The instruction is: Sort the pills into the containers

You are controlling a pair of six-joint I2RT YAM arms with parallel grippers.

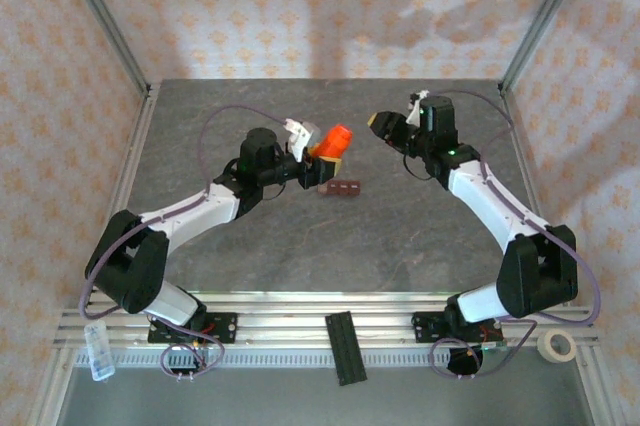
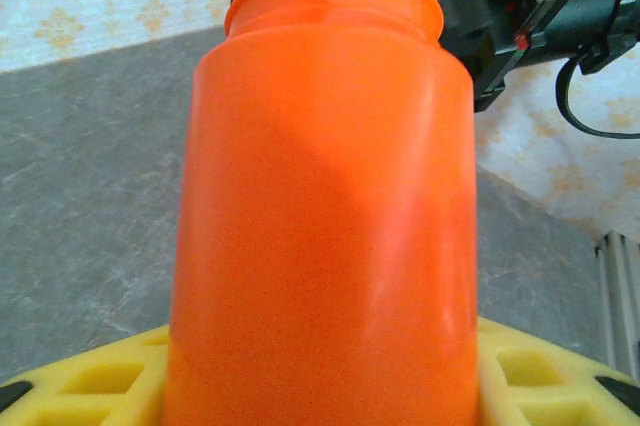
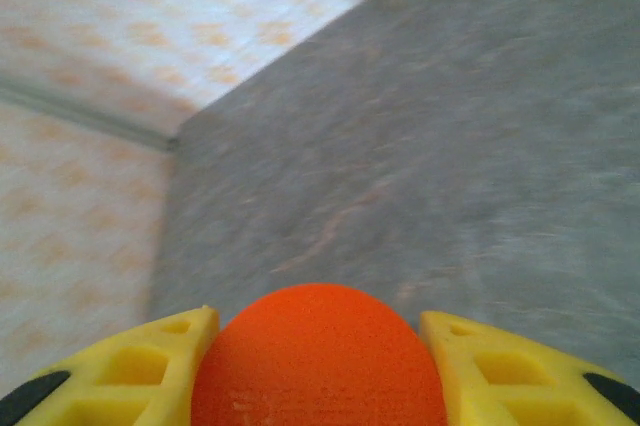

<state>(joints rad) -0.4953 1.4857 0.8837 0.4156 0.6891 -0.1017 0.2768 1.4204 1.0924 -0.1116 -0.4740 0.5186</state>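
The left pincer (image 2: 320, 386) pinches a smooth orange cylindrical plastic bottle (image 2: 320, 196), tilted; the right pincer (image 3: 318, 331) nips a rounded orange cap (image 3: 318, 376). The dark red-brown bar of square compartments (image 1: 341, 188) lies central on the grey marbled tabletop (image 1: 400, 246), far from every edge.

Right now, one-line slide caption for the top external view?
Left gripper holds the orange bottle near the dark compartment bar; right gripper, apart, grips a round orange piece.

The right gripper (image 3: 318, 371) has its yellow jaws pressed against both sides of a rounded orange piece (image 3: 318, 341). Beyond the jaws stretches the grey tabletop (image 3: 450, 146), meeting a patterned wall (image 3: 130, 16).
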